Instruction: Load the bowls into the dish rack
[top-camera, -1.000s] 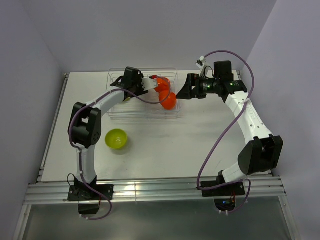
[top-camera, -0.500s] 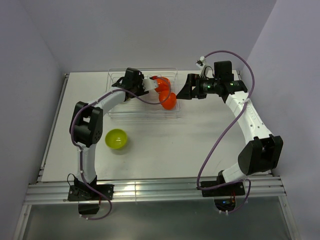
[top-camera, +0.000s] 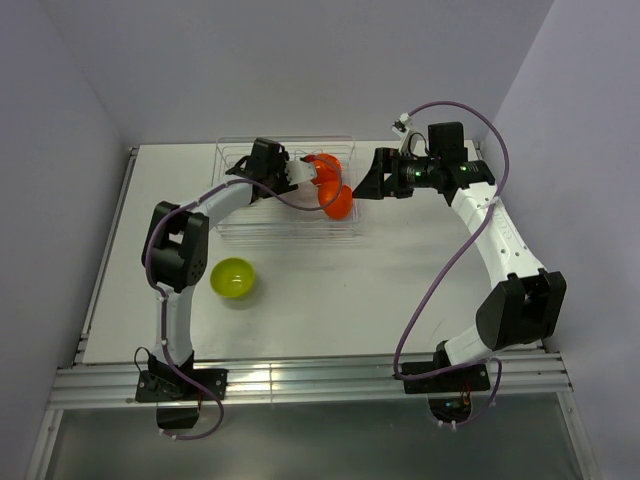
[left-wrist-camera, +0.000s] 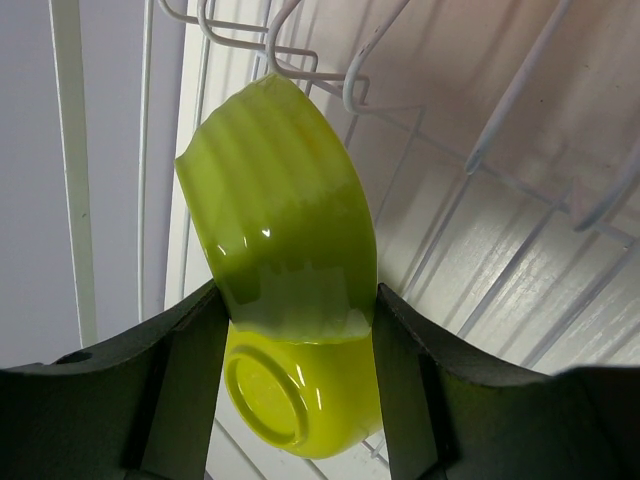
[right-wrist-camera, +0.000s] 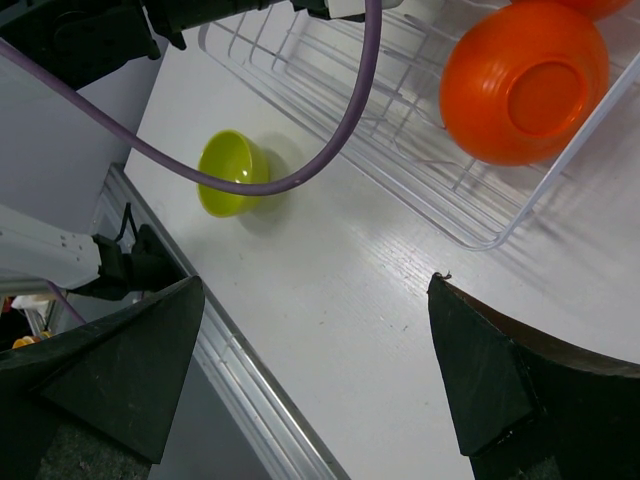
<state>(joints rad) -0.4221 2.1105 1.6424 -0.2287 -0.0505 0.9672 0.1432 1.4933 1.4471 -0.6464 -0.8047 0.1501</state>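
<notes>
Seen from overhead, the dish rack (top-camera: 240, 226) sits at the far side of the white table (top-camera: 330, 310). The left gripper (top-camera: 298, 172) reaches inside it, next to two orange bowls (top-camera: 333, 195) lying on their sides at the rack's right end. A loose green bowl (top-camera: 232, 278) sits upright on the table nearer the arms, and the right gripper (top-camera: 368, 183) hovers just right of the rack. In the left wrist view, the left gripper is clamped on a lime-green bowl (left-wrist-camera: 285, 250) tipped on edge among the rack wires, with the foot ring of another green bowl showing behind it. Its dark fingers (left-wrist-camera: 190, 370) press on opposite sides of the ribbed outer wall. In the right wrist view, the right gripper (right-wrist-camera: 315, 290) is spread wide and empty above the table, with one of the orange bowls (right-wrist-camera: 525, 80) in the rack corner and the loose green bowl (right-wrist-camera: 232, 172) beyond. The glossy plastic looks light and stiff but slippery, so a hold across the rim or opposite walls seems safest. No brand, label or writing is readable anywhere.
</notes>
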